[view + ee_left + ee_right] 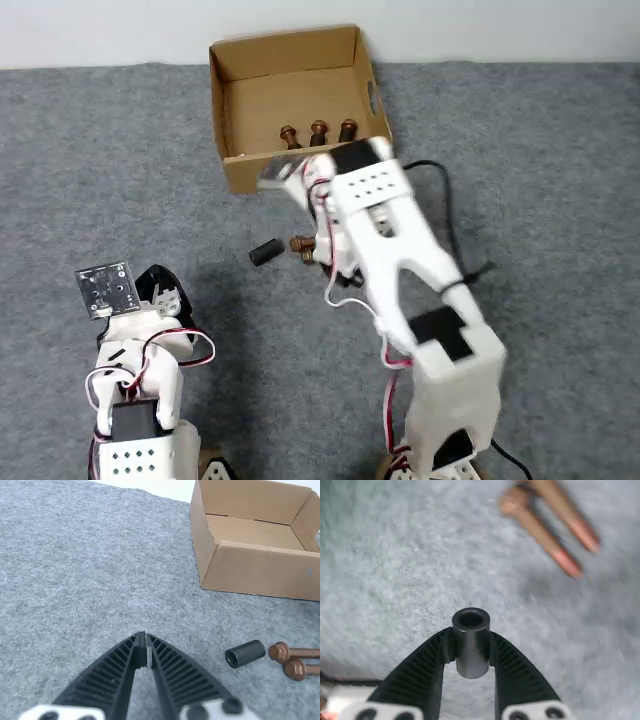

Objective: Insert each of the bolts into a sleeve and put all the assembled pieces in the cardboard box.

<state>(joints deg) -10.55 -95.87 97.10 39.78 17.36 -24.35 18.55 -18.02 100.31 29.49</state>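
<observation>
Up close, right tool (471, 640) clamps sleeve (471, 652); left tool (145, 639) closed; overhead, three pieces (318, 131) inside cardboard box (285, 55)

I count one cardboard box (235, 100), and three assembled pieces (318, 130) standing inside it. Outside it I count two loose bolts (279, 652), neither with a sleeve on. Bare sleeves come to two: one lying sleeve (245, 653) beside those bolts, and one held sleeve (471, 642) pinched in my right gripper (470, 641)
</observation>
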